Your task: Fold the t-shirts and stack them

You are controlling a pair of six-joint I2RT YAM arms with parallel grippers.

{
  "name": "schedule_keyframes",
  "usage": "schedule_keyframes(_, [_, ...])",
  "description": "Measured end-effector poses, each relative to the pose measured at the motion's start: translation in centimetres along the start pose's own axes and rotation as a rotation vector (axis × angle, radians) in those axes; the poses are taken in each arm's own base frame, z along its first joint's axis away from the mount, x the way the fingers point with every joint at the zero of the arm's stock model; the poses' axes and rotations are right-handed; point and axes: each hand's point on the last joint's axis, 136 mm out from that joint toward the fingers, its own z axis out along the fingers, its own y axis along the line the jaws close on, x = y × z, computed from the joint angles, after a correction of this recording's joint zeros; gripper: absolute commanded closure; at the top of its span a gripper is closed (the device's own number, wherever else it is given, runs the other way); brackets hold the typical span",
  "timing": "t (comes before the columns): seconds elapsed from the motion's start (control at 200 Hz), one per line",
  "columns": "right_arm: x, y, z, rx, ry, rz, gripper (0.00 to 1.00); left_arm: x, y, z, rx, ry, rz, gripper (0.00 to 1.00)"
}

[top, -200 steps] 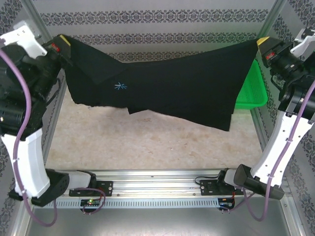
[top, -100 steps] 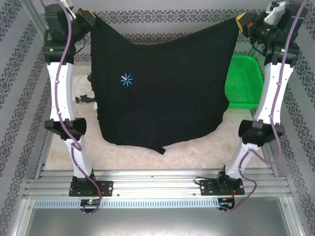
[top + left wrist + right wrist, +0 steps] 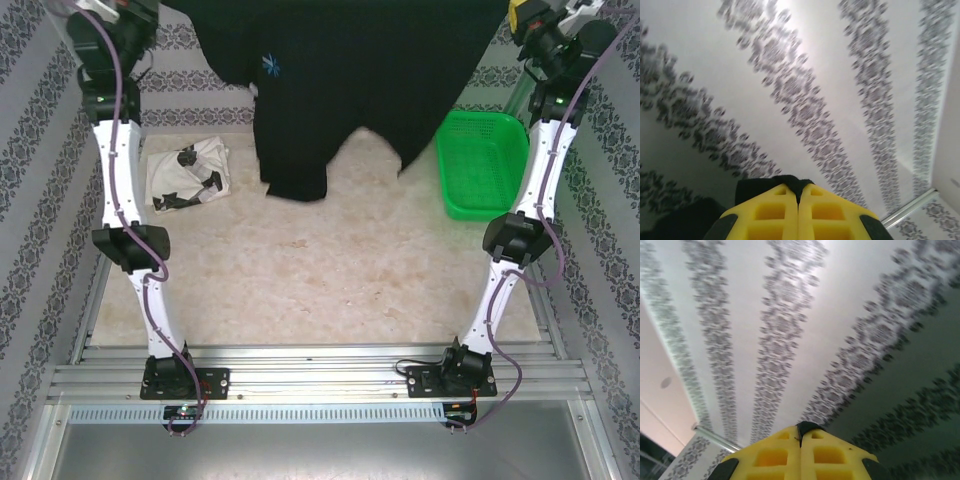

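Observation:
The black t-shirt (image 3: 340, 80) hangs spread in the air at the back of the cell, its lower edge loose above the table, a small blue mark on its chest. Both arms are stretched high and far back. My left gripper (image 3: 799, 191) is shut, and a tuft of the black cloth (image 3: 790, 182) sticks out between its yellow fingers. My right gripper (image 3: 800, 430) is shut too, pinching a bit of black cloth at its tips. In the top view the right gripper (image 3: 520, 15) holds the shirt's upper right corner. The white t-shirt (image 3: 188, 172) with black marks lies crumpled on the table at left.
A green mesh basket (image 3: 483, 165) stands at the right side of the table, beside the right arm (image 3: 540, 150). The left arm (image 3: 120, 150) rises next to the white shirt. Patterned walls enclose the cell.
Both arms have swung far back, carrying the black shirt farther away. The white shirt, hidden before, now lies uncovered at left.

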Motion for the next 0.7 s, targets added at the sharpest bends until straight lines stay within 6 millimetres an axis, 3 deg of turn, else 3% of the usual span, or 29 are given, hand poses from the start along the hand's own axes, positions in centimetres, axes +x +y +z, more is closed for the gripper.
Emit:
schedule_keyframes(0.09, [-0.4, 2.8, -0.5, -0.072, -0.014, -0.062, 1.0, -1.8, -2.2, -1.0, 0.06, -0.024, 0.04, 1.0])
schedule_keyframes(0.19, [-0.3, 4.9, -0.8, -0.122, -0.017, -0.114, 1.0, -2.3, -4.7, -1.9, 0.124, -0.018, 0.081, 1.0])
schedule_keyframes(0.275, [0.1, 5.0, -0.8, -0.129, 0.005, -0.129, 1.0, -1.9, -5.8, -2.4, 0.152, 0.013, 0.105, 1.0])
schedule_keyframes(0.34, [0.8, 3.5, -0.6, -0.101, 0.047, -0.127, 1.0, -1.1, -5.2, -2.5, 0.14, 0.054, 0.111, 1.0])
schedule_keyframes(0.43, [3.1, -0.9, -0.1, 0.009, 0.137, -0.096, 1.0, 0.8, -1.6, -3.4, 0.061, 0.117, 0.089, 1.0])
schedule_keyframes(0.515, [6.8, -7.0, -0.8, 0.174, 0.215, -0.03, 1.0, 3.9, 4.4, -6.1, -0.078, 0.162, 0.04, 1.0])
schedule_keyframes(0.615, [13.1, -13.4, -4.3, 0.346, 0.325, 0.069, 1.0, 8.8, 12.1, -11.5, -0.241, 0.213, -0.054, 1.0])
schedule_keyframes(0.699, [17.8, -17.5, -9.2, 0.475, 0.392, 0.149, 1.0, 13.3, 17.1, -16.8, -0.355, 0.254, -0.136, 1.0])
